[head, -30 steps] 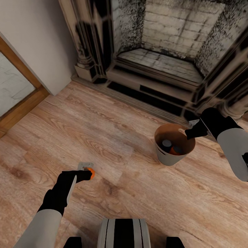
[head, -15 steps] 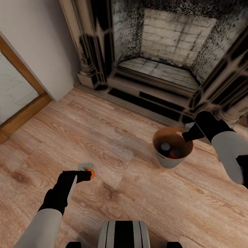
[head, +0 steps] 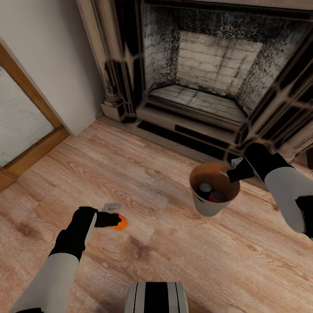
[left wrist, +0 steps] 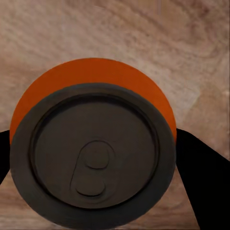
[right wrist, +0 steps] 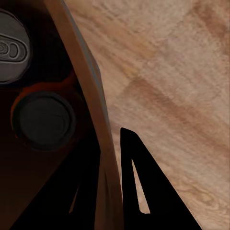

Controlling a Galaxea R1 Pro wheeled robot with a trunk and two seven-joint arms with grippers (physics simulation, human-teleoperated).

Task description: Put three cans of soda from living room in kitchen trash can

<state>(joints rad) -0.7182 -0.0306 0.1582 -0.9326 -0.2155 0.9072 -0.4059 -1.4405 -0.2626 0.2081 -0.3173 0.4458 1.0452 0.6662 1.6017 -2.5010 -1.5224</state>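
My left gripper (head: 114,220) is shut on an orange soda can (head: 122,222), held low over the wood floor. In the left wrist view the can's dark top (left wrist: 93,155) faces the camera with a black finger on each side. The pale grey bucket (head: 208,206), brown inside, is by the fireplace hearth. My right gripper (head: 230,174) is shut on its rim, one finger inside and one finger (right wrist: 143,187) outside the wall (right wrist: 98,120). Two cans lie in the bucket, a dark one (head: 204,188) and an orange one (head: 216,196). I cannot tell whether the bucket touches the floor.
A sooty brick fireplace (head: 208,74) with a raised hearth step fills the back. A pale wall (head: 48,48) and a wood-framed glass door (head: 21,126) stand at the left. Wood floor (head: 165,256) stretches between my arms, and my base (head: 156,298) is at the bottom edge.
The whole view has shifted, so the camera moved. The orange can in my left gripper now sticks out further right and looks tilted. The right gripper still holds the bucket rim.
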